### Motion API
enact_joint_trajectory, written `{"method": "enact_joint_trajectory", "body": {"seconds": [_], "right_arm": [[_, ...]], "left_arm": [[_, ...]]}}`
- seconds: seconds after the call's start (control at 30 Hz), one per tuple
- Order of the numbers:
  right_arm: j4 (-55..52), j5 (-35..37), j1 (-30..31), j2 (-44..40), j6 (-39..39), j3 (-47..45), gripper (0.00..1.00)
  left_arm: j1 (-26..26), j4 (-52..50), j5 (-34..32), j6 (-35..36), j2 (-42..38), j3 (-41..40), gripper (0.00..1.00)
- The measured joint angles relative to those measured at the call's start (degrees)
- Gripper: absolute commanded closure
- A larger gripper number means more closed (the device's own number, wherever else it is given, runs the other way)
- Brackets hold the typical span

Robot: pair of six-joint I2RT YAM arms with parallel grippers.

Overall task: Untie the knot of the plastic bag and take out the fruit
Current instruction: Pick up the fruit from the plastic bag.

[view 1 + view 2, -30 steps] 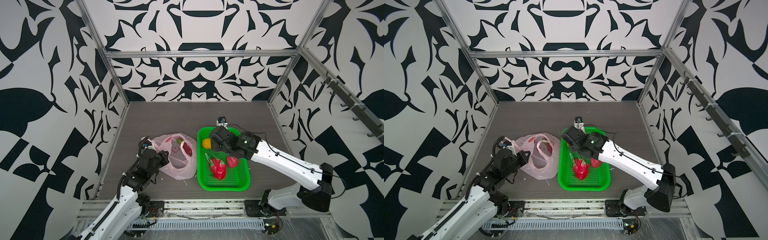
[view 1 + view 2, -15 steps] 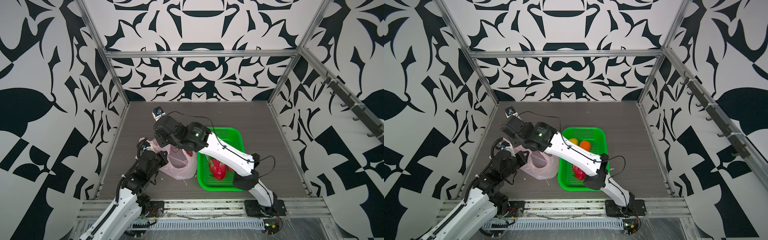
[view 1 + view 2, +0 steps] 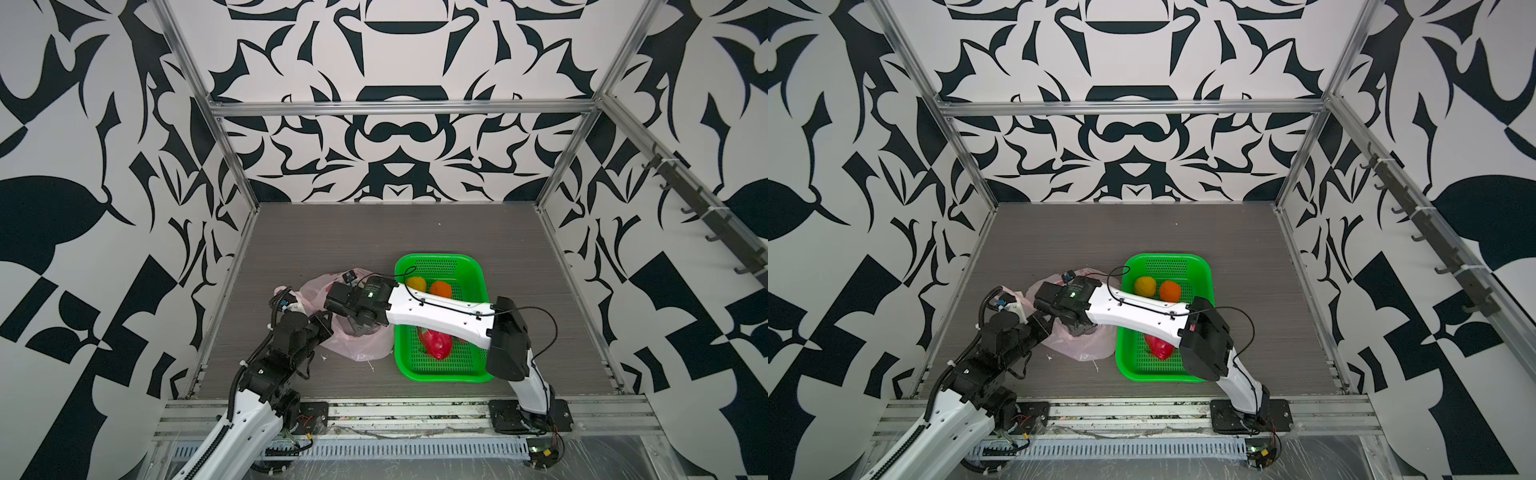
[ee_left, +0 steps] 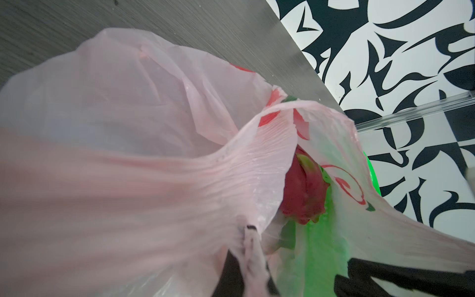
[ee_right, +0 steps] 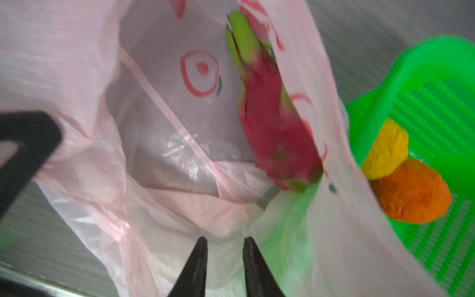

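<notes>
The pale-pink plastic bag [image 3: 360, 348] [image 3: 1084, 345] lies left of the green basket with its mouth held open; the knot is not visible. My left gripper [image 3: 328, 327] [image 4: 253, 244] is shut on the bag's stretched rim. My right gripper [image 3: 360, 328] [image 5: 225, 241] points down into the bag's mouth, its jaws narrowly open with nothing between them. One magenta dragon fruit [image 5: 272, 123] [image 4: 303, 190] lies inside the bag. In the basket sit a yellow fruit [image 3: 416, 284], an orange fruit [image 3: 440, 289] and a red dragon fruit [image 3: 436, 345], partly under the right arm.
The green perforated basket [image 3: 478, 270] [image 3: 1204, 270] stands right of the bag, touching it. The right arm crosses above the basket. Patterned walls with metal rails enclose the grey table [image 3: 374, 232]. Small white scraps [image 3: 371, 368] lie near the bag.
My right arm has swung from above the basket over to the bag's mouth and lowered, and its jaws have narrowed. The left gripper keeps its hold on the bag.
</notes>
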Motion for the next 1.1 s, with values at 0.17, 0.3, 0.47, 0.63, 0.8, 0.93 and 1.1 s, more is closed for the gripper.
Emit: {"method": "enact_joint_trajectory", "body": {"seconds": [0.17,0.3,0.47,0.63,0.8,0.93,1.1], "right_arm": [[-1.0,-0.6,0.5,-0.5,2.7,-2.6,0.70],[-1.2,-0.4,0.5,-0.5,3.0,-3.3,0.61],[-1.4,0.2,-0.4,2.6,0.3,2.3,0.51],[-2.3,0.8,-2.9,10.1,-3.2,13.0,0.42],[-4.2,1.3,-5.4,14.3,-5.7,17.0,0.37],[-5.7,2.4,-7.0,15.1,-7.3,18.0,0.34],[-6.5,3.8,-7.8,15.1,-9.3,18.9,0.27]], "left_arm": [[0.0,-0.3,3.0,-1.8,-1.5,-1.7,1.00],[-0.1,-1.1,5.2,-2.9,-3.4,-2.9,1.00],[-0.1,-0.9,6.9,-3.0,-2.8,-2.9,1.00],[-0.3,0.2,8.3,-2.4,-0.1,-2.8,1.00],[-0.3,1.4,8.7,-1.1,1.9,-2.3,1.00],[-0.3,3.1,8.9,-0.4,4.1,-1.2,1.00],[-0.3,5.7,9.2,0.2,7.1,-0.2,1.00]]}}
